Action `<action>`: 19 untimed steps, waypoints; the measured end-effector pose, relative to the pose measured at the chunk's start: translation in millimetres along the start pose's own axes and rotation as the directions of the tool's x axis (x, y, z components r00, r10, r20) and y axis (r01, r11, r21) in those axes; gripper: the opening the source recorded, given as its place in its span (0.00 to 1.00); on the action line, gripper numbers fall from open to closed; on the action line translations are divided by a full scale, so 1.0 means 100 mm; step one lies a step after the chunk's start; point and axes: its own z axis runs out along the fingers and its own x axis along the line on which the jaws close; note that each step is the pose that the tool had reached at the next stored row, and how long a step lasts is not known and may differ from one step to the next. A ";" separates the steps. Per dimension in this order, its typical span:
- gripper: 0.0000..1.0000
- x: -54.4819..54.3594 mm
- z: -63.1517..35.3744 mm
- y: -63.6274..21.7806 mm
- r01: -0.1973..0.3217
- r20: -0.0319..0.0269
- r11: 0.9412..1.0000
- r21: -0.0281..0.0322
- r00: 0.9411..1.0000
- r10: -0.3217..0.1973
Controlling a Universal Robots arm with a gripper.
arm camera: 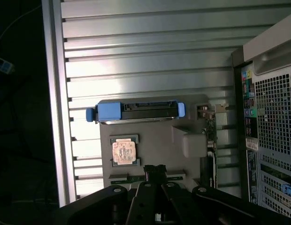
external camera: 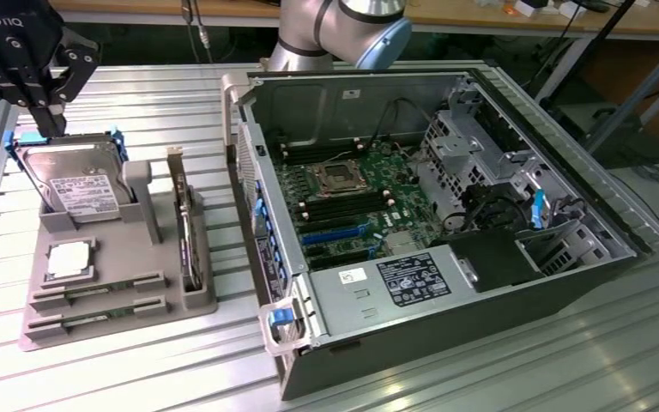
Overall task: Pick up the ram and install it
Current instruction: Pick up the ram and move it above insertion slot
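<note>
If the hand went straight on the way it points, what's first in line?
Likely the grey plastic tray: the tips of the shut hand overlap it in the wrist view. Depth unclear; the exterior view shows the hand higher than the silver hard drive.

We see a ribbed aluminium table [external camera: 535,343] as the work surface, with bright glare on the slats at the exterior view's near left. On the far side we've got a wooden bench [external camera: 479,21]. At the exterior view's right, a grey metal frame post [external camera: 638,94] stands over dark floor [external camera: 655,202].
</note>
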 end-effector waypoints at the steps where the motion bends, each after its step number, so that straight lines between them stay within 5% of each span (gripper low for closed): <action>1: 0.10 0.00 0.000 0.000 0.000 0.000 1.000 0.000 1.000 0.000; 3: 0.10 0.00 0.002 -0.075 -0.001 0.000 1.000 0.000 1.000 0.001; 6: 0.10 -0.01 0.163 -0.181 -0.001 0.000 1.000 0.000 1.000 0.001; 19: 0.10 -0.01 0.464 -0.237 -0.001 0.000 1.000 0.000 1.000 0.001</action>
